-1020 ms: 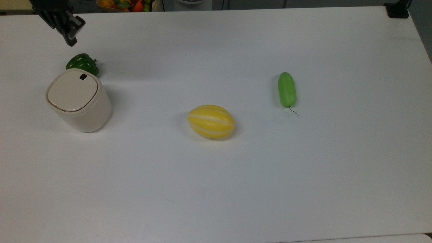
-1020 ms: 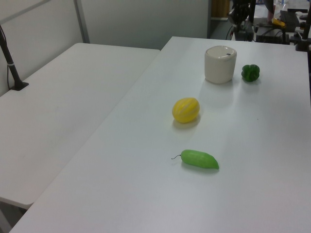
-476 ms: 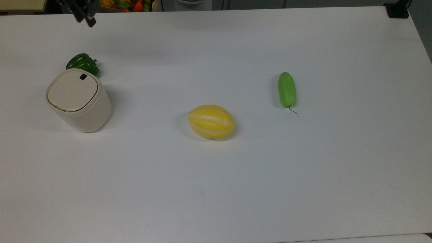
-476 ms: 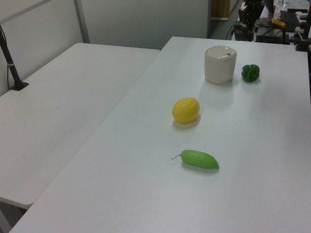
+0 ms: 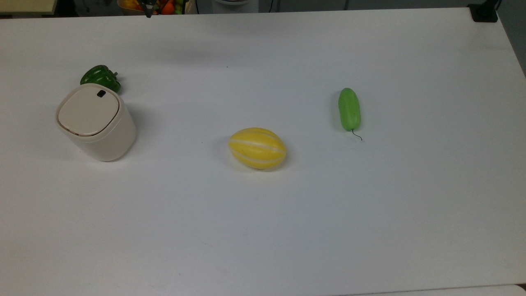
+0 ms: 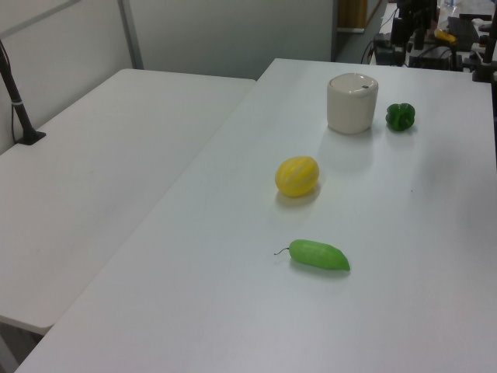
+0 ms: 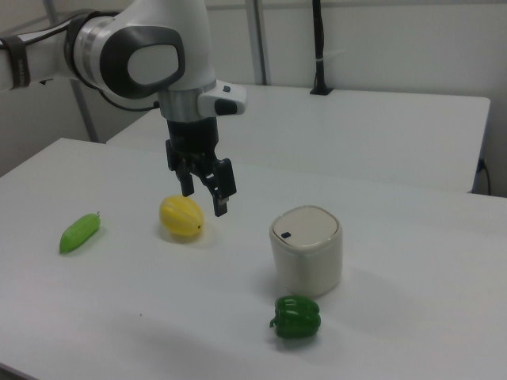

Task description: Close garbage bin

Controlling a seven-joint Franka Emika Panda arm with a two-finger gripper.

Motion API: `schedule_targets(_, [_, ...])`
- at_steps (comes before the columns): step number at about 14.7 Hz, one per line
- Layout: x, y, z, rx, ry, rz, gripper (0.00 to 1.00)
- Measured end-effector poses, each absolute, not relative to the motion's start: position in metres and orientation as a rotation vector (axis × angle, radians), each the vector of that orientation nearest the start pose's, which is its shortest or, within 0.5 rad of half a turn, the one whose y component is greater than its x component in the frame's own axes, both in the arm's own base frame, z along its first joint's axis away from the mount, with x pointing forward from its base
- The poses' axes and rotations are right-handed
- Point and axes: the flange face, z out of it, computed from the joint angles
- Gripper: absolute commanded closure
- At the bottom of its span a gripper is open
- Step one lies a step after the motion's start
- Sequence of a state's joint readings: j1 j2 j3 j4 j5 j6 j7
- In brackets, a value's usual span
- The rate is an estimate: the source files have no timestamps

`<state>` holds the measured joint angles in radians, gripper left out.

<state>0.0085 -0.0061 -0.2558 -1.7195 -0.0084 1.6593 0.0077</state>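
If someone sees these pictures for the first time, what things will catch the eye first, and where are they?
The yellow melon lies near the table's middle, the brightest thing there. The cream bin, lid shut, stands at the top view's left with a green pepper right beside it. In the right view the gripper hangs in the air above the table, holding nothing, and a cucumber lies apart at the top view's right.

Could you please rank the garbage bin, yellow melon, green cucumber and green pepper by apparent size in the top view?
1. garbage bin
2. yellow melon
3. green cucumber and green pepper: unsure, since the bin partly hides the pepper.
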Motion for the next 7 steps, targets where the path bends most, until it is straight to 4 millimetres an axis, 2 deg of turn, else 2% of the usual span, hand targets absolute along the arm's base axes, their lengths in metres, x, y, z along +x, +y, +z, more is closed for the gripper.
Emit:
schedule_targets(4, [0.5333,-0.1274,0.5664,-3.119,0.37,0.152,0.0])
schedule_targets(7, [0.533,-0.1283,0.5695,-3.13,0.37,0.155,0.0])
